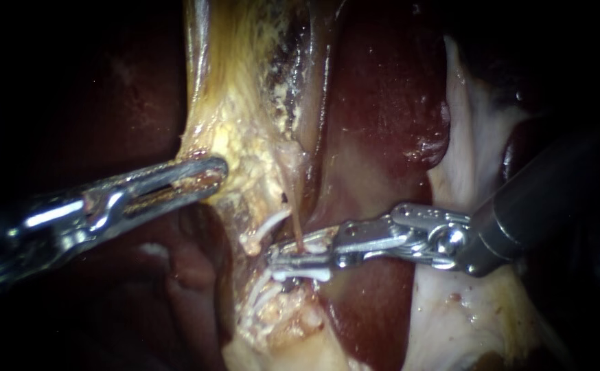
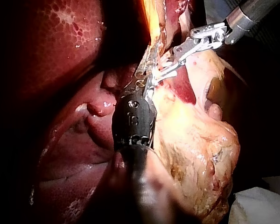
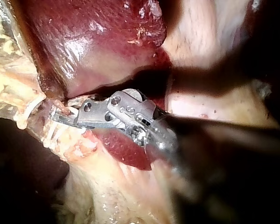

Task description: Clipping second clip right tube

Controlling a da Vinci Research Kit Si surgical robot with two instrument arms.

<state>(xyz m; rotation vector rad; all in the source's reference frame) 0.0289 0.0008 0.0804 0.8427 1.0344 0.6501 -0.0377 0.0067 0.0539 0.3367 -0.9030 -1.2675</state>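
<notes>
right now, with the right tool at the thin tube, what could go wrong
1. The right tool stands open across the thin tube, close to white clips already there; closing could catch one.
2. The left tool holds the yellow tissue taut; a slip might shift the tube out.

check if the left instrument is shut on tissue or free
Shut on it: the left instrument pinches the yellowish tissue at its edge from both sides, endoscope view.
</notes>
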